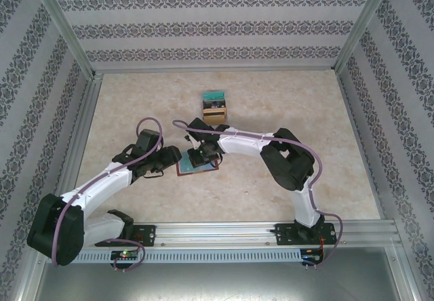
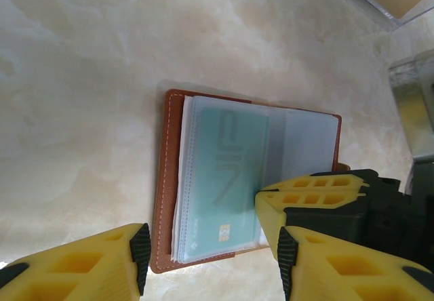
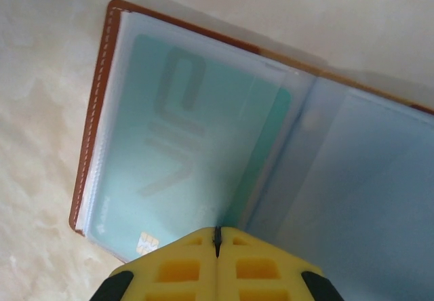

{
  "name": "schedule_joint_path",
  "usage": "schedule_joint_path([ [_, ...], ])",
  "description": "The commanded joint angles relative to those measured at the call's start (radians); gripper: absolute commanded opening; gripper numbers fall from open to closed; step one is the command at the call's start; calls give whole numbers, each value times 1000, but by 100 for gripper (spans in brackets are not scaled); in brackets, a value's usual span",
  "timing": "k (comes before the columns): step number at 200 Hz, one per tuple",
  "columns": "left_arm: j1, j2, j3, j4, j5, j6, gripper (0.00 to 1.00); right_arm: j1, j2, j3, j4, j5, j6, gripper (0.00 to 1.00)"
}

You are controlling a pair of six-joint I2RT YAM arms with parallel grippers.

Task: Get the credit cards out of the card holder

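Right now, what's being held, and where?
The right gripper pinches the teal credit card, or just its sleeve, at the long edge beside the holder's spine. The left gripper holds nothing.

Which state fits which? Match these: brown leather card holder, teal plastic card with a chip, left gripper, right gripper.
1 brown leather card holder
2 teal plastic card with a chip
3 left gripper
4 right gripper

A jaws shut
B lying open on the table
C inside a clear sleeve
D jaws apart

Pairs: 1-B, 2-C, 3-D, 4-A
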Motion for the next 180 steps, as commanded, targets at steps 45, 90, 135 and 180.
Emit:
schedule_joint_path([
  [45, 10, 30, -17, 36, 59, -17, 54, -13, 39, -29, -16, -6, -4, 0],
  [90, 10, 103, -36, 135, 126, -43, 49, -16, 31, -41, -10, -6, 0, 0],
  [135, 10, 174, -36, 218, 153, -61, 47, -14, 28, -45, -9, -10, 2, 0],
  [180, 10, 209, -25, 245, 158, -60, 46, -14, 28, -47, -9, -11, 3, 0],
])
